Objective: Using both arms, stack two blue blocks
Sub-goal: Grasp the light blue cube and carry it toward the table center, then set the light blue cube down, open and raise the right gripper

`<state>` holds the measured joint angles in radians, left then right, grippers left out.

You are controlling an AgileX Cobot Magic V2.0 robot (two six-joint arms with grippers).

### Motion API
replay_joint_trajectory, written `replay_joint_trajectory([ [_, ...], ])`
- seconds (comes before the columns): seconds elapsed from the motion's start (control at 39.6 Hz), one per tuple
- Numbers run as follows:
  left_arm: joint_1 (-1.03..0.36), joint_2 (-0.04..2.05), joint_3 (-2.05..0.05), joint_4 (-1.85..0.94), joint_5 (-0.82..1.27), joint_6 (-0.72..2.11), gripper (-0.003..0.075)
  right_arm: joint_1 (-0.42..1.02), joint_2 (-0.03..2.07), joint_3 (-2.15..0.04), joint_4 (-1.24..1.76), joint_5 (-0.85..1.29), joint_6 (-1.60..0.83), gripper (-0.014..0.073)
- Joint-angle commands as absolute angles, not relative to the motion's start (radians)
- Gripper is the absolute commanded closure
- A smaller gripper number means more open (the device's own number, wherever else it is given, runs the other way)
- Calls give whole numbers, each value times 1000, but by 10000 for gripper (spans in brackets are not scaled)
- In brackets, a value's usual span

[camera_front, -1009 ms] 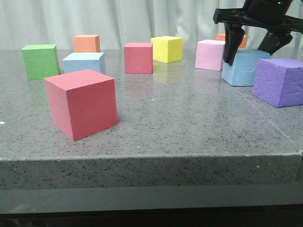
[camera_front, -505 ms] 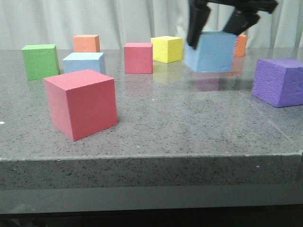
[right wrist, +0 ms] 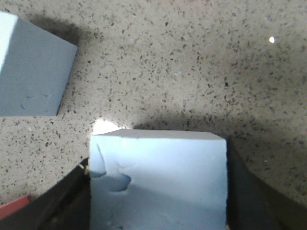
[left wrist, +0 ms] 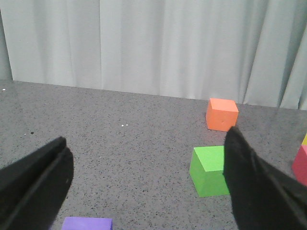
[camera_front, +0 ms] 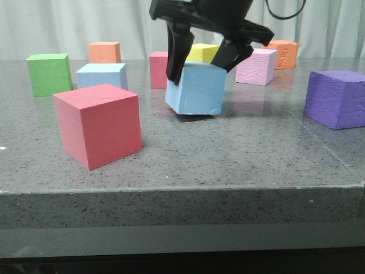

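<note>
My right gripper [camera_front: 201,61] is shut on a light blue block [camera_front: 196,88] and holds it tilted, just above the table at the middle. In the right wrist view this block [right wrist: 158,179] fills the space between the two dark fingers and shows dents on its face. The second light blue block [camera_front: 101,75] rests on the table at the back left, and it also shows in the right wrist view [right wrist: 31,74]. My left gripper [left wrist: 146,184] is open and empty, with its fingers wide apart above the table. It is not seen in the front view.
A large red cube [camera_front: 98,124] stands at the front left. A green cube [camera_front: 49,73], orange cubes [camera_front: 104,52] [camera_front: 283,53], a red cube [camera_front: 158,68], a yellow cube [camera_front: 203,52], a pink cube [camera_front: 256,65] and a purple cube [camera_front: 336,98] ring the table.
My right gripper closed on the blue block at the right, lifted it, and carried it left and toward the front; now it hangs low over the table's middle.
</note>
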<state>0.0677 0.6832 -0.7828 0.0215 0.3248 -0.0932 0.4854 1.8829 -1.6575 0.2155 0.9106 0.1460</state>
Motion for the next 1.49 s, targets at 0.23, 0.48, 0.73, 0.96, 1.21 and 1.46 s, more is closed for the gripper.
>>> replay_joint_trajectory([
  [0.23,66,688,-817,22,238,-98,103,485,1830,-1692,199,868,142,-6],
  [0.48,66,688,-817,22,238,-98,103,485,1801,-1765,200,908,141,-62],
  [0.73,66,688,-817,22,238,-98,103,485,1763,-1862,199,982,129,-14],
  [0.96,66,688,-817,22,238,-98,103,485,1738,-1868,201,1003,129,538],
  [1.21,66,690,-817,22,238,-98,103,395,1647,-1856,157,1107,96,655],
  [1.46,66,690,-815,22,238,-98,103,202,1436,-1616,157,1093,33,655],
])
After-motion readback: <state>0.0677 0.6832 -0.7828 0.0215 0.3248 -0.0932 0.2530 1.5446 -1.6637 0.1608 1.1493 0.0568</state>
